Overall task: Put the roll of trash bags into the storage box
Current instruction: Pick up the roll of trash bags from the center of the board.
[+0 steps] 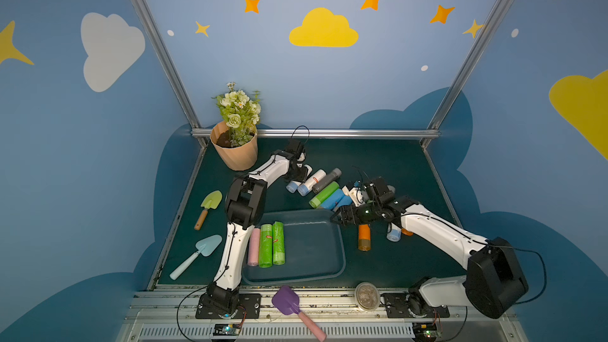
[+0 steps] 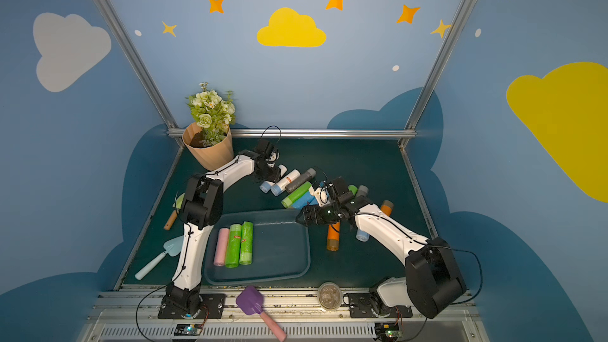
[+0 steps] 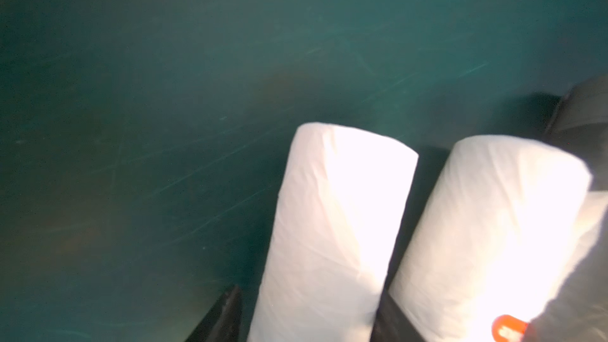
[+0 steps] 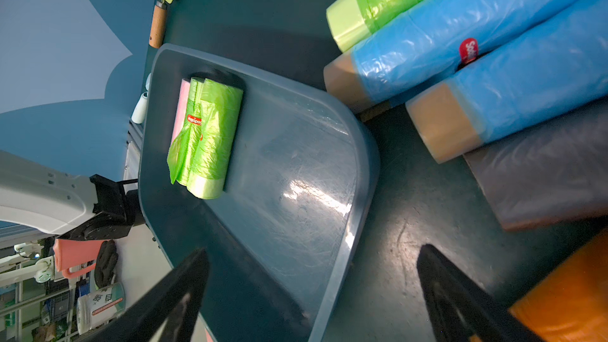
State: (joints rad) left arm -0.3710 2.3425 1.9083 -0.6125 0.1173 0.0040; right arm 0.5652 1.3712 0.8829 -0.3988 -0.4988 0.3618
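Straddling a white roll [image 3: 329,225], the left gripper [image 3: 311,296] sits half-open, unclamped (right gripper [image 4: 312,253] gapes, empty). Grasping step, seemingly; next calls for pinching, then lifting toward the storage box [image 1: 316,248].

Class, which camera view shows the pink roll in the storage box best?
Both top views: the pink roll lies unobstructed beside two green rolls. The right wrist view shows only a sliver behind them; the left wrist view, none.
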